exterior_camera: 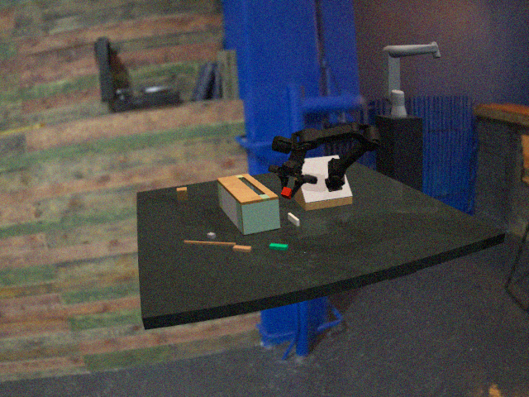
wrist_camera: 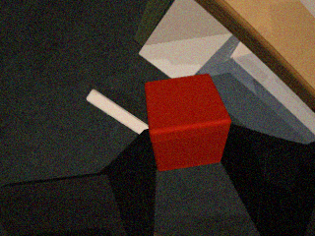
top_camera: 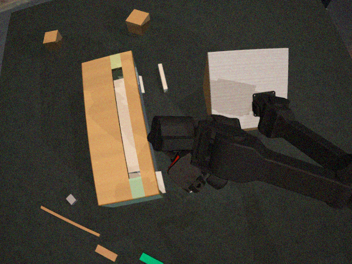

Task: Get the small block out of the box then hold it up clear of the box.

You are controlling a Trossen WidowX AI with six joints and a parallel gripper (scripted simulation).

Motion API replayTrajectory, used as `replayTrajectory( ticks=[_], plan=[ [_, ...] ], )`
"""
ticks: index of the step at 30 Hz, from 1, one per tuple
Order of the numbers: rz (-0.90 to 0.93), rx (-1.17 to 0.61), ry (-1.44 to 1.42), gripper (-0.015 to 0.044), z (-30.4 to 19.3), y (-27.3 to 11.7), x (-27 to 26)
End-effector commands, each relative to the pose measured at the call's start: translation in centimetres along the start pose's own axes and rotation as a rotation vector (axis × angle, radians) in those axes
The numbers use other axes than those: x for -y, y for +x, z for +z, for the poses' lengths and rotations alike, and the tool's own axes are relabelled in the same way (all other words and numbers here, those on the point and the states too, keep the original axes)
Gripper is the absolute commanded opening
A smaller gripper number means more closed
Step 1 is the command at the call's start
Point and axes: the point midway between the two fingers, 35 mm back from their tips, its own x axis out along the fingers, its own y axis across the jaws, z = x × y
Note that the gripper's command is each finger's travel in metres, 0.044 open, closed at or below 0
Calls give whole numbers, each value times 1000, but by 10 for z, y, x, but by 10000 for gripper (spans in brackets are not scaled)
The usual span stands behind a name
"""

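The small red block point(exterior_camera: 286, 193) point(wrist_camera: 188, 105) is outside the box, held in the air between the fingers. In the top view only a thin red sliver of it shows below the wrist. My gripper point(wrist_camera: 181, 131) is shut on it. It hangs above the table beside the box's clear front, with a gap to the box in the exterior view. The box point(top_camera: 103, 127) point(exterior_camera: 260, 215) point(wrist_camera: 276, 25) stands upright, with a wooden top, pale green ends and a long slot. The pale shelf point(top_camera: 127, 133) shows through the slot.
A white-topped wedge point(top_camera: 236, 65) point(exterior_camera: 320, 194) stands behind the gripper. A white bar point(top_camera: 162, 77) lies near the box. Two wooden cubes point(top_camera: 137, 17) point(top_camera: 51, 37) stand beyond it. A grey cube point(top_camera: 71, 199), thin stick point(top_camera: 69, 220), orange block point(top_camera: 105, 252) and green block point(exterior_camera: 278, 246) lie around its near end.
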Motion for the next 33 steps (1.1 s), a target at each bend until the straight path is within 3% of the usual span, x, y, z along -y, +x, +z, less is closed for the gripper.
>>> replayTrajectory(
  ticks=[1, 33],
  plan=[
    [9, 8, 160, 0, 1, -3, 0],
    [81, 15, 1489, 0, 2, -28, -3]
  ],
)
